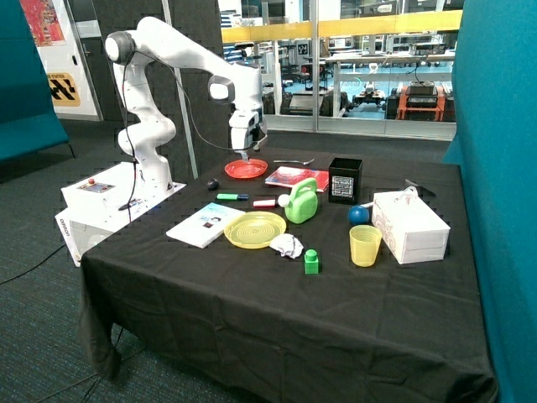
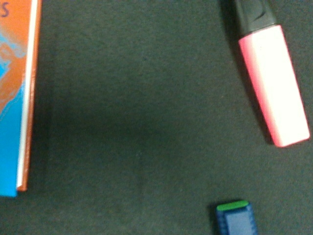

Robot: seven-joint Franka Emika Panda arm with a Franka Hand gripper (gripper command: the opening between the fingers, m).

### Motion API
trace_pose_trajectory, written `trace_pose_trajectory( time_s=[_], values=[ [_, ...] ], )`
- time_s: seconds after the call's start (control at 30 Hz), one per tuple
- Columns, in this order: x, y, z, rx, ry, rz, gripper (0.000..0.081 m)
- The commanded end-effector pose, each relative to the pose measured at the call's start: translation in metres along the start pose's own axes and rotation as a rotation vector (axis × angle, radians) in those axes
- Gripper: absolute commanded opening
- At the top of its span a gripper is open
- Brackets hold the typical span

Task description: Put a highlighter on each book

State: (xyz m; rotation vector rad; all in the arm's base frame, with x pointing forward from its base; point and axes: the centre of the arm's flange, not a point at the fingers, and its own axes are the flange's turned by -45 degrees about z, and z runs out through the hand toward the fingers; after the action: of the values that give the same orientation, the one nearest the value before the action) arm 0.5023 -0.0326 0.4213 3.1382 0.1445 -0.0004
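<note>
Since the table (image 1: 252, 336) is full of things, a few slips could happen. Neither the white book (image 1: 205, 224) nor the red book (image 1: 295, 178) has a highlighter on it yet, so the job looks not yet begun. The red book is thin and lies near the red plate (image 1: 246, 169), so a pen could get dropped on the plate by mistake. The green watering can (image 1: 302, 201) stands just beside the pink highlighter (image 1: 267, 202) and could get bumped. The green highlighter (image 1: 232, 197) lies near the pink one on the black cloth, between the two books. Both are small and smooth, so one may roll or pop out of a grab that is not in the middle.

The white arm (image 1: 180, 50) bends up from its base, then reaches over and points straight down. Its gripper (image 1: 245, 154) hangs well above the cloth near the highlighters, holding nothing that shows. Whether it is open or closed cannot be told.
</note>
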Motion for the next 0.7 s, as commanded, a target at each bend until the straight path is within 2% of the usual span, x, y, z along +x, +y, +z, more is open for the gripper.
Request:
trace_pose_trajectory(
  time_s=[0.0, 0.67],
  values=[
    [0.012, 0.016, 0.018, 0.0001, 0.0003, -0.002, 0.0203],
    [0.059, 0.023, 0.063, 0.0001, 0.0003, -0.061, 0.0273]
  ],
)
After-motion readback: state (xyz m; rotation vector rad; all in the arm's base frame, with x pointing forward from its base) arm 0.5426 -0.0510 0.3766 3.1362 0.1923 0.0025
